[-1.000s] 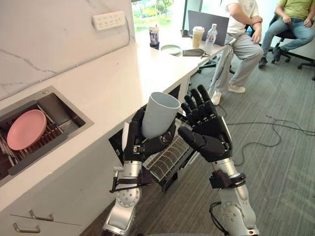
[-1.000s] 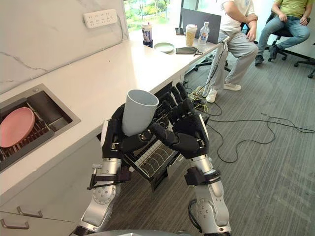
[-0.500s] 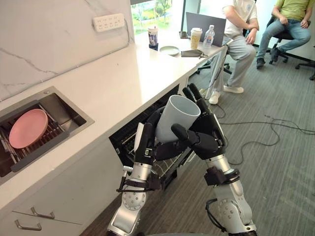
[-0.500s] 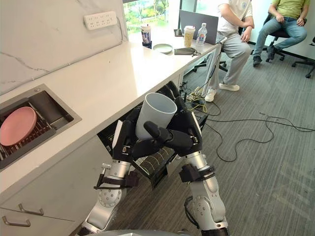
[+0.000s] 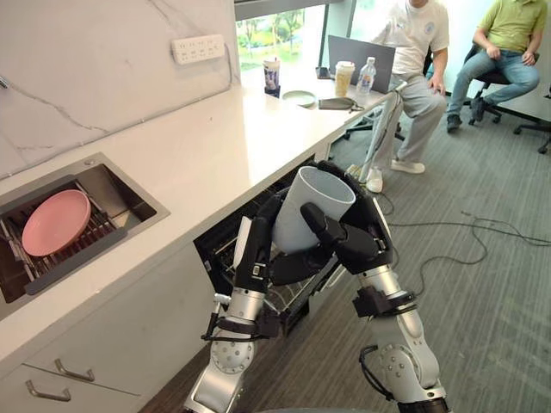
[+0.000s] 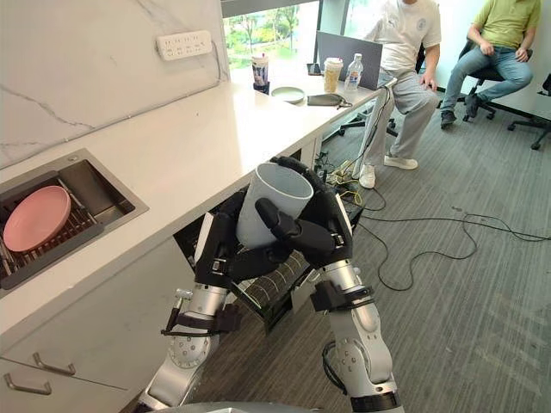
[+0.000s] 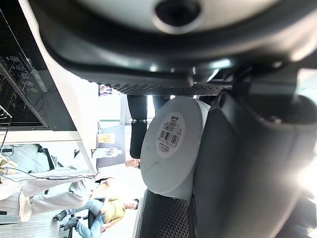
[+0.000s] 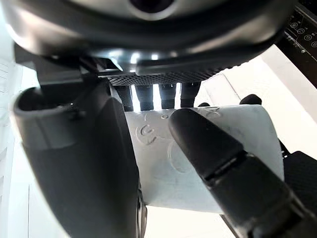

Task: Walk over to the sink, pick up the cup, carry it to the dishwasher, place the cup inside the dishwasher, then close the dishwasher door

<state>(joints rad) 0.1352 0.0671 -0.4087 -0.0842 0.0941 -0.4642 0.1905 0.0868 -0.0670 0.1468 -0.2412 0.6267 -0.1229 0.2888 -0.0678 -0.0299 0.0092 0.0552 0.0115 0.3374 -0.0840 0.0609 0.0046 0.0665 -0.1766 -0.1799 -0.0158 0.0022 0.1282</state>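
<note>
A pale grey cup (image 5: 303, 206) stands upright in the air, held between both hands in front of the counter edge. My left hand (image 5: 257, 251) is curled round its left side and base. My right hand (image 5: 355, 238) wraps it from the right, thumb across the front. The left wrist view shows the cup's base (image 7: 171, 144) with a barcode sticker beside the left hand (image 7: 237, 168). In the right wrist view the cup's wall (image 8: 161, 166) lies under the right hand's thumb (image 8: 218, 148). Below the hands the dishwasher (image 5: 222, 249) is open under the counter, its wire rack (image 6: 269, 288) pulled out.
The sink (image 5: 129, 185) at the left holds a pink plate (image 5: 55, 222). A laptop (image 5: 362, 52), a bottle, cups and a small plate sit at the counter's far end. Two people sit on chairs at the back right (image 5: 508, 34). Cables (image 5: 465, 232) cross the floor.
The right hand, held apart from the cup a second ago, has come against it and curled round it. The cup has moved slightly right. The camera has shifted a little.
</note>
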